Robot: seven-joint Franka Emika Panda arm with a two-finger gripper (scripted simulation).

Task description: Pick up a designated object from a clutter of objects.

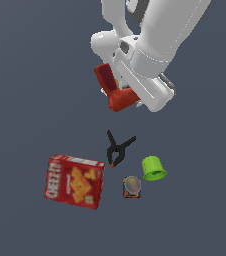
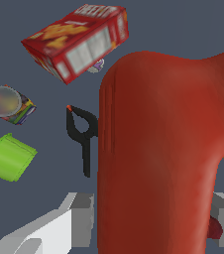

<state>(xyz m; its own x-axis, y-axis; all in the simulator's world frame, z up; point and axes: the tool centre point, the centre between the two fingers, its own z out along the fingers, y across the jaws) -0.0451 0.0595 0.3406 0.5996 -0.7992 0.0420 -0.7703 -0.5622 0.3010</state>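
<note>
The designated object [image 1: 114, 89], a small red L-shaped item like a toy drill, sits between my gripper's fingers and fills most of the wrist view [image 2: 158, 149]. My gripper [image 1: 130, 97] [image 2: 153, 223] is shut on it, with one grey finger [image 2: 82, 218] on each side of the red body. The wrist view shows the rest of the clutter far below, so the item hangs above the floor. In the exterior view the white arm hides the fingertips.
On the dark floor lie a red cracker box [image 1: 75, 181] [image 2: 77, 42], a black spring clamp [image 1: 118, 149] [image 2: 82, 131], a lime-green cup [image 1: 153, 168] [image 2: 9, 157] and a small round-topped can [image 1: 132, 187] [image 2: 7, 103].
</note>
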